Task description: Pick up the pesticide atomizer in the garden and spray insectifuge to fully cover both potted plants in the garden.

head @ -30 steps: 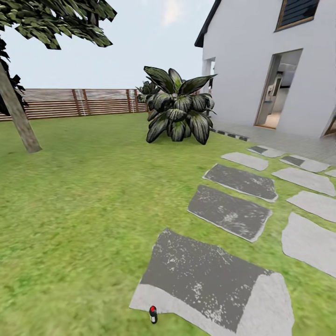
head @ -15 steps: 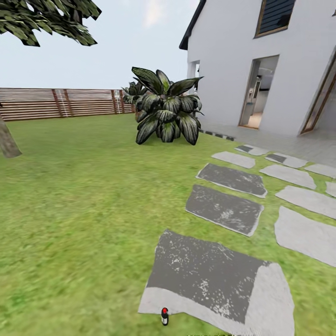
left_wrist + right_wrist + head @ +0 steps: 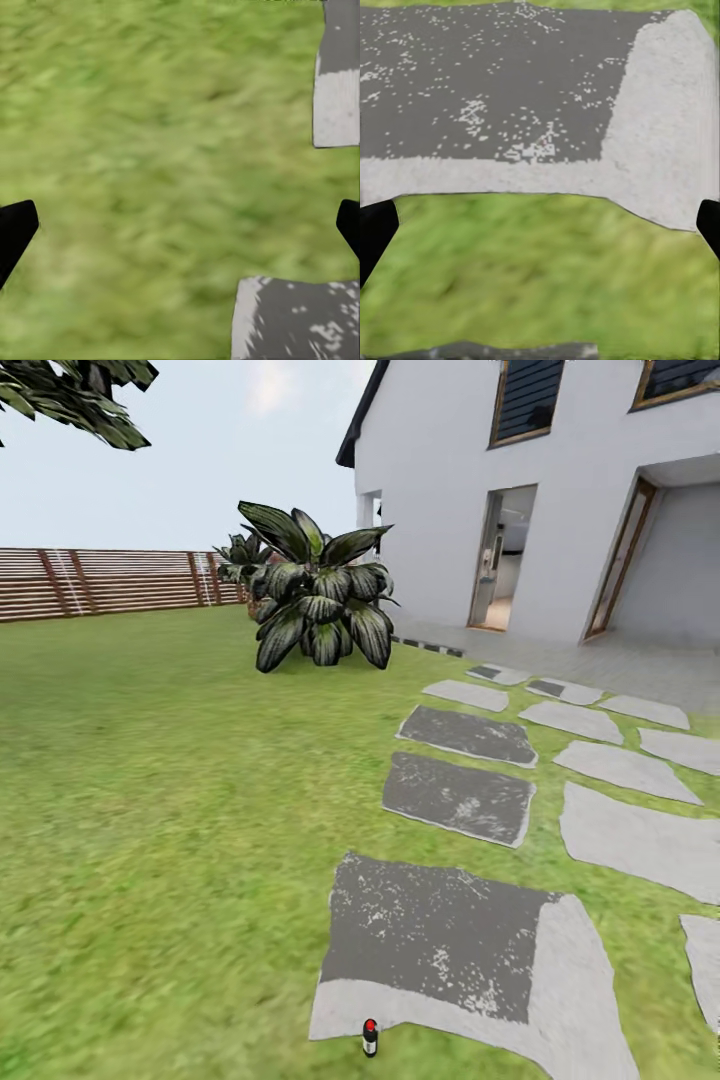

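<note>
Small red-capped bottle (image 3: 370, 1037) stands upright on grass at nearest stepping stone (image 3: 470, 960) edge, low centre ahead; nearer arm unclear. Left gripper (image 3: 180, 225) and right gripper (image 3: 540, 225) both spread, empty.

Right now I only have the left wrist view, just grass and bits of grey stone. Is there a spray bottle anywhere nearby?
Observer: Yes. In the head view a small dark bottle with a red top stands upright at the near edge of the closest stepping stone.
Operator: And my right gripper?
Observer: The right gripper is open and holds nothing, over the pale border of a stone and the grass beside it.
Operator: Any plants ahead?
Observer: A big dark-leaved plant stands on the lawn, with the wooden fence behind it and the house to its right.
</note>
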